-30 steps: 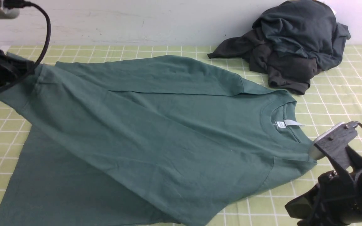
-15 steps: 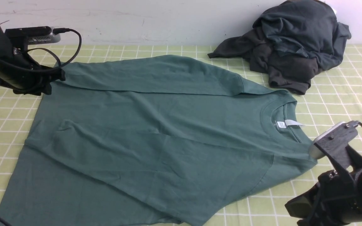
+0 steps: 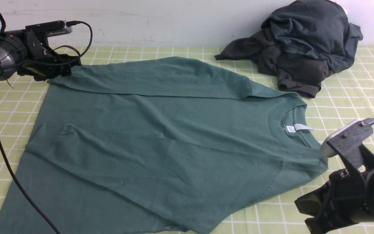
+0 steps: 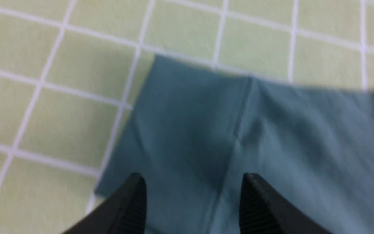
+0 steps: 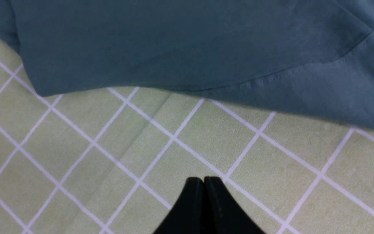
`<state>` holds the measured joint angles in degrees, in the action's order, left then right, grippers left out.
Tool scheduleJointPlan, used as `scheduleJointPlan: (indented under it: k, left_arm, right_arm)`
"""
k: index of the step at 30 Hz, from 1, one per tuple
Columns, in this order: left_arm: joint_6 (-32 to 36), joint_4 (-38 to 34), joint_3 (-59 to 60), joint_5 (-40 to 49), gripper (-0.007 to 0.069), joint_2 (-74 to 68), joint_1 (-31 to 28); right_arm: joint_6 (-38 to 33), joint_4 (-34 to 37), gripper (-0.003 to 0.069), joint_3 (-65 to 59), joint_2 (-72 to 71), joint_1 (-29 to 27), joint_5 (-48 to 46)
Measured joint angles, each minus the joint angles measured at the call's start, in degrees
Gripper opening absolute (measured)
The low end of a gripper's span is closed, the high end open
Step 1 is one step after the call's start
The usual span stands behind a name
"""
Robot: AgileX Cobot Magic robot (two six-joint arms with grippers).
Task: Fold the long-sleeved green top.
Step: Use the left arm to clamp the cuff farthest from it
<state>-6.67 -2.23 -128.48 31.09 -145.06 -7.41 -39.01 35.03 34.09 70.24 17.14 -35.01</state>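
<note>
Now the green long-sleeved top (image 3: 174, 136) lies spread over the middle of the table (image 3: 352, 97), with the collar (image 3: 281, 112) toward the robot's right and the hem toward its left. The white neck label (image 3: 299, 127) faces up inside the collar.

Change: a second ago the near sleeve (image 3: 141, 156) was held lifted and taut toward the far left corner. It has since been let go and now rests diagonally across the body panel, its end on the left part of the torso. The far sleeve (image 3: 161, 76) lies folded along the far edge of the body. Judgement: both sleeves are now turned inward, so the sleeve stage looks complete and the body folds remain.

Condition: the cloth is muted teal-green and mostly flat, with shallow creases along the near sleeve's edge.

The left pincer (image 4: 192, 182) has its jaws apart and holds nothing. It hangs over the cuff (image 4: 190, 107) of the far sleeve at the far left corner. The right pincer (image 5: 203, 182) has its jaws together and empty, over bare table just beside the near shoulder.

A heap of dark garments (image 3: 304, 42) sits at the far right, close beside the top.
</note>
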Motion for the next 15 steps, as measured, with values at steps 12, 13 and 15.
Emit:
scheduleJointPlan:
  k: [12, 13, 15]
  left_arm:
    - [-11.49, 16.45, -5.17, 0.36, 0.0360, -4.60, -0.11]
    - [-11.54, 16.44, -5.17, 0.36, 0.0360, -4.60, -0.11]
    - [-11.88, 16.62, -5.17, 0.54, 0.0218, -4.78, -0.11]
  right_arm:
    - [0.00, -1.26, -0.0010, 0.00, 0.02, 0.00, 2.43]
    - [0.00, -1.26, -0.0010, 0.00, 0.02, 0.00, 2.50]
    - [0.00, -1.47, -0.0010, 0.00, 0.02, 0.00, 2.62]
